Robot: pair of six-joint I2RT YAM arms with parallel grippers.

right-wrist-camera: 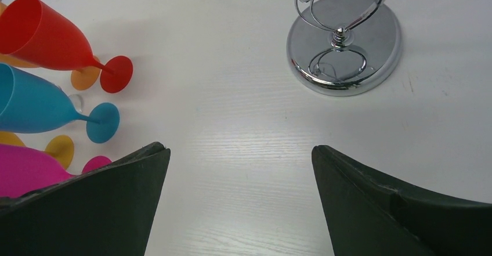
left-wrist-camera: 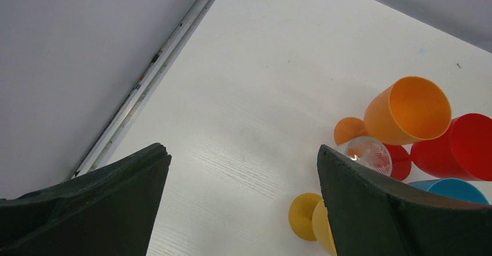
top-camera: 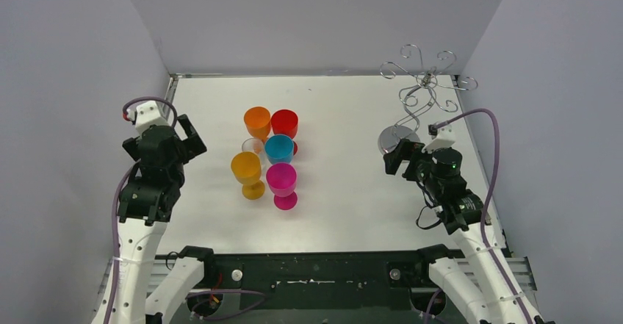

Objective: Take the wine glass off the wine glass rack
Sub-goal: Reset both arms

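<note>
While touching nothing, the left gripper (left-wrist-camera: 243, 151) and right gripper (right-wrist-camera: 241, 150) gape wide, empty.

- My right gripper (right-wrist-camera: 239, 151) has fingers (right-wrist-camera: 400, 209) of dark, matt plastic, slightly rough at the edge; the fingers (left-wrist-camera: 87, 209) of my left gripper (left-wrist-camera: 243, 151) look the same.
- The wine glass rack (right-wrist-camera: 343, 44) is polished metal, mirror-glossy on disc base and wire.
- The table (right-wrist-camera: 232, 116) is white and matt, with a fine wood-like grain.
- The orange wine glass (left-wrist-camera: 409, 111), red wine glass (right-wrist-camera: 43, 32) and blue wine glass (right-wrist-camera: 32, 108) are smooth plastic with a soft sheen.
- The clear wine glass (left-wrist-camera: 369, 154) is transparent and glossy; glass or plastic, I cannot tell.
</note>
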